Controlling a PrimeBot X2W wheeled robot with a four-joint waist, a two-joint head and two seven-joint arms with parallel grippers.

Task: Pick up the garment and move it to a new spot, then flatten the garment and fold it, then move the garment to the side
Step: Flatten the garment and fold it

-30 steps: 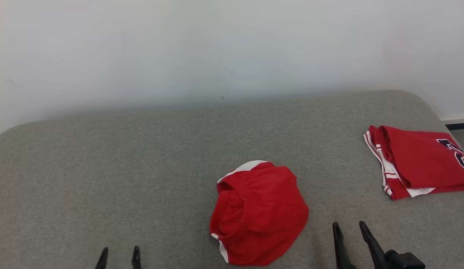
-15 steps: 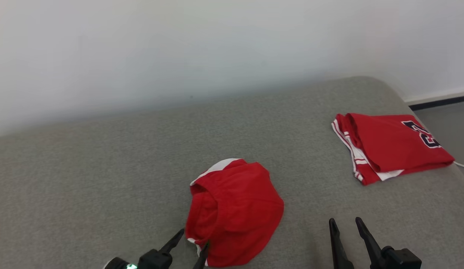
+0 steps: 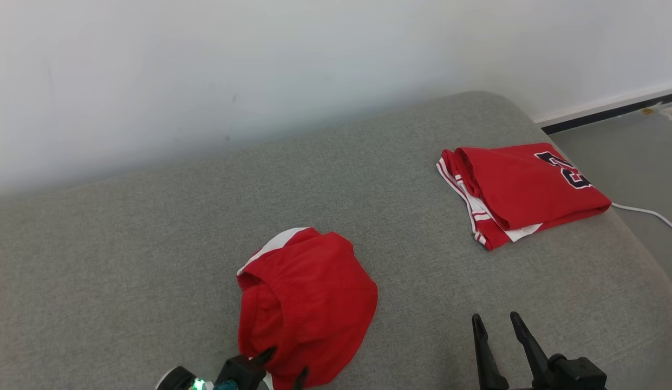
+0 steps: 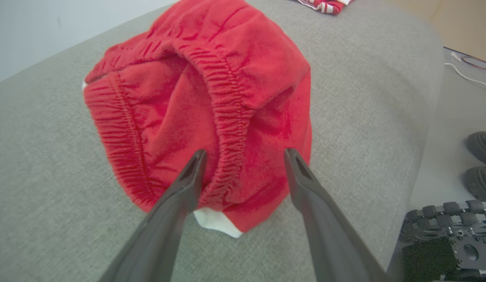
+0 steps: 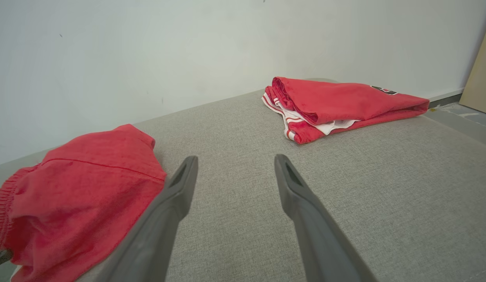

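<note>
- The garment point(image 3: 306, 303), red with white trim, lay crumpled in a mound on the grey cushion point(image 3: 151, 244), near its front edge and left of centre in the head view.
- Its elastic waistband point(image 4: 231, 117) faced the left gripper point(image 3: 285, 364) and formed a raised ridge in the left wrist view.
- The left gripper stood at the garment's near edge, fingers spread wide, one on each side of the waistband ridge. Nothing was pinched. Whether the tips touched the fabric could not be determined.
- The right gripper point(image 3: 495, 318) hung over bare cushion to the right of the garment, apart from it, fingers spread and empty.
- A folded red jersey point(image 3: 522, 187) with white stripes and dark numerals lay at the cushion's far right corner, well apart from the garment.
- A white cable point(image 3: 647, 212) ran over the floor point(image 3: 612, 141) beside that corner.
- A pale wall point(image 3: 260, 65) stood behind the cushion.
</note>
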